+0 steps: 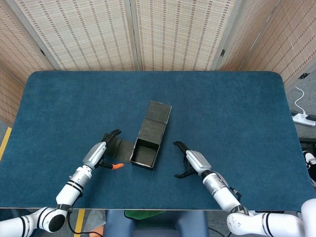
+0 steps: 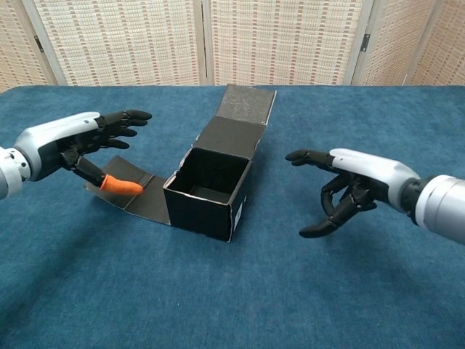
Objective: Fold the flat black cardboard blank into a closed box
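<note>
The blue cloth-covered surface [image 1: 222,108] carries the black cardboard box [image 1: 145,153] just left of the frame's centre. Its four walls stand upright, forming an open-topped tub, so the body appears formed. The long lid panel [image 1: 157,118] lies back flat toward the upper frame, and a side flap [image 2: 134,193] lies flat at the left; closing is judged still to do. The right hand [image 2: 349,189] hovers apart on the right, fingers spread, empty. The left hand [image 2: 73,142] hangs above the flap, fingers apart, holding nothing.

Matt black cardboard box [image 2: 211,190], napped blue cloth table [image 2: 232,291], glossy plastic hands.
</note>
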Available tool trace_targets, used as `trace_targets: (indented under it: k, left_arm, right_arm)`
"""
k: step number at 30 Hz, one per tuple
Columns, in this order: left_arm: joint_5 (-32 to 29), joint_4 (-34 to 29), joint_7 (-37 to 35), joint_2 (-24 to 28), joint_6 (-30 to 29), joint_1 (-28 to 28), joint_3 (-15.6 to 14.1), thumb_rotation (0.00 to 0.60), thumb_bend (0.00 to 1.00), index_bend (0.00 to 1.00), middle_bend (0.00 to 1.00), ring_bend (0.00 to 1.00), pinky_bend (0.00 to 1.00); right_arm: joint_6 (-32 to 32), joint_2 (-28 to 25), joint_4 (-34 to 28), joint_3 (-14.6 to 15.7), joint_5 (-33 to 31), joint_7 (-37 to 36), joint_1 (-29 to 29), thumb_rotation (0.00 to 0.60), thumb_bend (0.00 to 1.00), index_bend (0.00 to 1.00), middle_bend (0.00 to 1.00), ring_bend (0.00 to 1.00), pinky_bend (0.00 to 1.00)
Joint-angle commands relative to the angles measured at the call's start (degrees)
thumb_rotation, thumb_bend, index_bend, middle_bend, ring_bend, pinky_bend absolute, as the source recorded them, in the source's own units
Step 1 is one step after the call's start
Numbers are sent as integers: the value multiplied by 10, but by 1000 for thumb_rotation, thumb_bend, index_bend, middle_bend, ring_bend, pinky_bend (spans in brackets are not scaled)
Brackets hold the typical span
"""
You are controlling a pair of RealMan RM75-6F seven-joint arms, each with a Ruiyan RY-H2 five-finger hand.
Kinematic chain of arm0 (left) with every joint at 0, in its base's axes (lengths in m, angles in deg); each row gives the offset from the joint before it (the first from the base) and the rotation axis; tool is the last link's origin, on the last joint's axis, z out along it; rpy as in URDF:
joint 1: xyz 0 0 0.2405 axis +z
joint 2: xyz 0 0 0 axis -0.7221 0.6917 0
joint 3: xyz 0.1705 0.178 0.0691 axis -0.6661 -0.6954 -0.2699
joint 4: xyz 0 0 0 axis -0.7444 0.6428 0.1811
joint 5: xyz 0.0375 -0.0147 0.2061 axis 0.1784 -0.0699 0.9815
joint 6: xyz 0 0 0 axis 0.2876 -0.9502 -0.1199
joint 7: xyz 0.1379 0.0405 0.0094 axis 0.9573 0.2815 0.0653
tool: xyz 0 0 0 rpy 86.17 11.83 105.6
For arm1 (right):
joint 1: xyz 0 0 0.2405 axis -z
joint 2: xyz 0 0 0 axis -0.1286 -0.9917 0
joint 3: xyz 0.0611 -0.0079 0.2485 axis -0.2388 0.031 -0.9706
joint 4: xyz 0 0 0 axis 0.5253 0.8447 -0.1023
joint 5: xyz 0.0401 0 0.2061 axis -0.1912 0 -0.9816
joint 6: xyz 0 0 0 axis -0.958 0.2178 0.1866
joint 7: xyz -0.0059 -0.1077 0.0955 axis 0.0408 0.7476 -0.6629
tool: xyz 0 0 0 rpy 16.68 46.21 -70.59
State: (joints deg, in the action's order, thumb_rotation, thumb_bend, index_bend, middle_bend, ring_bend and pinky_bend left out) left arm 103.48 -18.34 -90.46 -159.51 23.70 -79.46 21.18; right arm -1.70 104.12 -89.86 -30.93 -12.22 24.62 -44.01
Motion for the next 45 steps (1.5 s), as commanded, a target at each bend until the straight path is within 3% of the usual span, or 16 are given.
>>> trace_targets:
  k: [1,8,17,27,33,45]
  left_arm:
    - [3,-6,-7,6,-1,2,0,600,194,0,0,0,89]
    - [8,-15,-28,17,1,5,0,600,192,0,0,0,88]
    - [30,-11,-80,29,14,2,-1,600,191,0,0,0,88]
    - [37,-7,-96,34,16,1,-3,600,192,0,0,0,89]
    - [43,-8,-99,34,20,-3,-6,600,193,0,0,0,88]
    - [44,-1,-122,38,26,-5,-10,600,191,0,0,0,88]
  right_arm:
    - [32,34,6,-27,-42,-11,-10,600,0,0,0,629,1000]
    - [17,115,65,-65,-103,43,-46,600,0,0,0,628,1000]
    - [-7,203,150,-100,-135,92,-77,600,0,0,0,626,1000]
    - [-5,221,201,-126,-136,102,-86,600,0,0,0,626,1000]
    - [-4,213,168,-128,-132,92,-72,600,0,0,0,622,1000]
    - [0,273,253,-164,-128,86,-98,600,0,0,0,618,1000]
